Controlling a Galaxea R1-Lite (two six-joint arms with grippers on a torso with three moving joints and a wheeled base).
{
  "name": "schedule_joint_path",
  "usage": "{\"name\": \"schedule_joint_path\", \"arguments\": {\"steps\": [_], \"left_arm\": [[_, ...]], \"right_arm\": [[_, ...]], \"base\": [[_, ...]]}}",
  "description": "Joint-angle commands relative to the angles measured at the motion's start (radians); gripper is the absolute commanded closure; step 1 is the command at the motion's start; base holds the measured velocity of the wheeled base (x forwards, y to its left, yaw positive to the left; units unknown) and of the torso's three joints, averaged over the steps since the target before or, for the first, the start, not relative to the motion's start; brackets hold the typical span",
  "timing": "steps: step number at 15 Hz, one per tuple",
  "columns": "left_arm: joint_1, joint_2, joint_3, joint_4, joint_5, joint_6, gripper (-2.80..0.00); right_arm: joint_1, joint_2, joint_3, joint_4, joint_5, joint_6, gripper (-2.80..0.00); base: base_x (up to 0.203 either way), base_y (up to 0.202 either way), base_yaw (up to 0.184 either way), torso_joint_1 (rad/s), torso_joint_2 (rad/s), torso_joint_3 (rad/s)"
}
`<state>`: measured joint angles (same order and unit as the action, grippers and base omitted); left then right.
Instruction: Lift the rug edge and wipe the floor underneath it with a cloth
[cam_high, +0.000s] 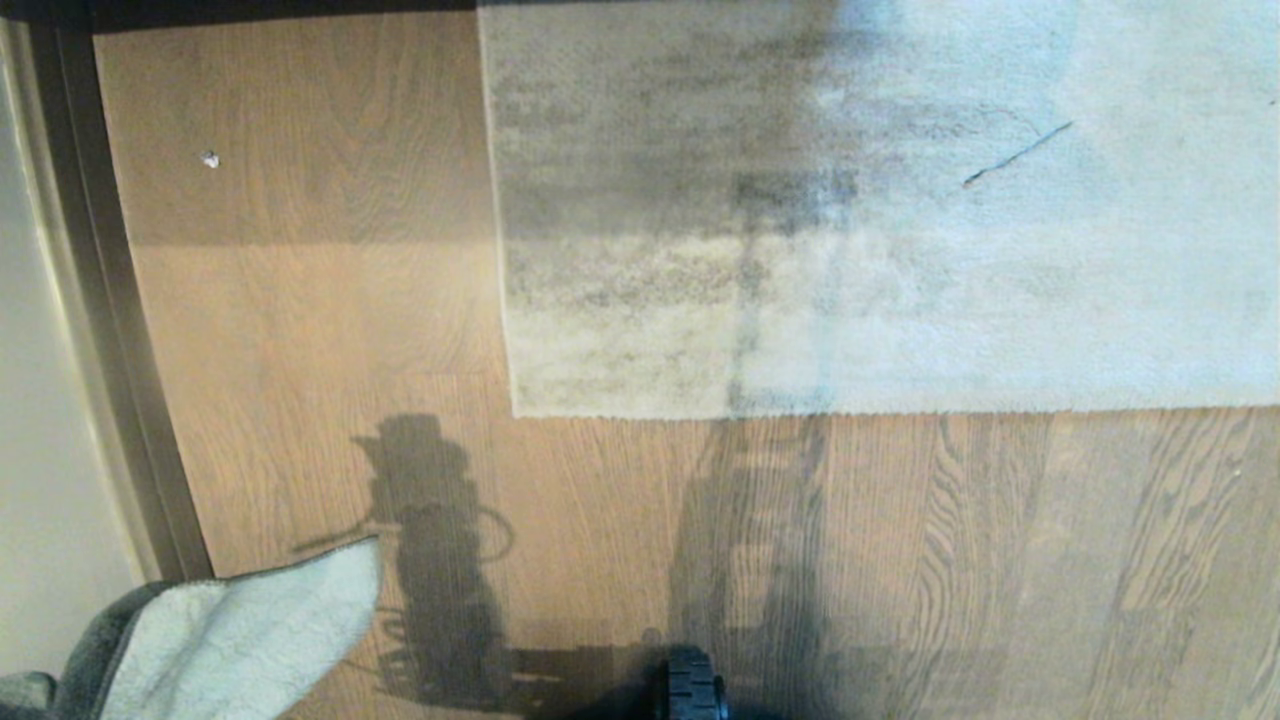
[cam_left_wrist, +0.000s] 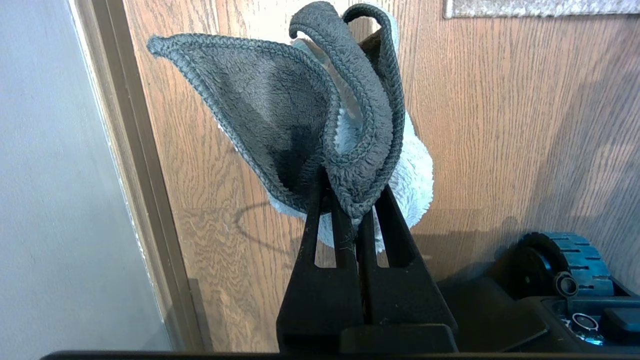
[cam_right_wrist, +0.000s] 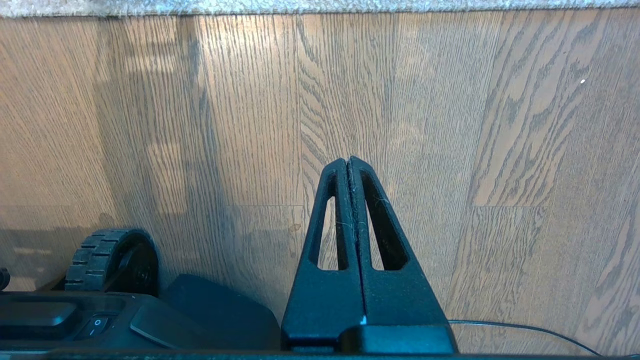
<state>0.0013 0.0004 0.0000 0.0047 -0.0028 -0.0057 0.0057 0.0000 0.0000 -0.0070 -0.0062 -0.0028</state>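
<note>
Two grippers low: left gripper (cam_left_wrist: 350, 200) clamped on cloth (cam_left_wrist: 320, 115) at seven o'clock, right gripper (cam_right_wrist: 350, 162) closed, empty; rug edge (cam_high: 800, 410) running crosswise at twelve.

1. The floor (cam_high: 300, 330) is light brown wood with oak-like grain in planks.
2. The rug (cam_high: 900, 220) is mottled grey-beige, with dark smudges near its middle and a thin dark streak farther right.
3. The cloth (cam_left_wrist: 280, 115) is dark grey on one side and pale blue-grey on the other.
4. The baseboard (cam_high: 110, 330) at left is a dark brown strip.
5. Both grippers, left (cam_left_wrist: 350, 200) and right (cam_right_wrist: 348, 162), are black.
6. The wheel (cam_high: 692, 688) is black and ribbed.
</note>
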Motion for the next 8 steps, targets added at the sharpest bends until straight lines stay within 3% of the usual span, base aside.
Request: {"name": "schedule_joint_path", "arguments": {"steps": [1, 8], "left_arm": [[0.0, 0.0, 0.0, 0.0, 0.0, -0.001, 0.0], [0.0, 0.0, 0.0, 0.0, 0.0, -0.002, 0.0]], "right_arm": [[0.0, 0.0, 0.0, -0.001, 0.0, 0.0, 0.0], [0.0, 0.0, 0.0, -0.001, 0.0, 0.0, 0.0]], "base": [[0.0, 0.0, 0.0, 0.0, 0.0, 0.0], [0.0, 0.0, 0.0, 0.0, 0.0, 0.0]]}}
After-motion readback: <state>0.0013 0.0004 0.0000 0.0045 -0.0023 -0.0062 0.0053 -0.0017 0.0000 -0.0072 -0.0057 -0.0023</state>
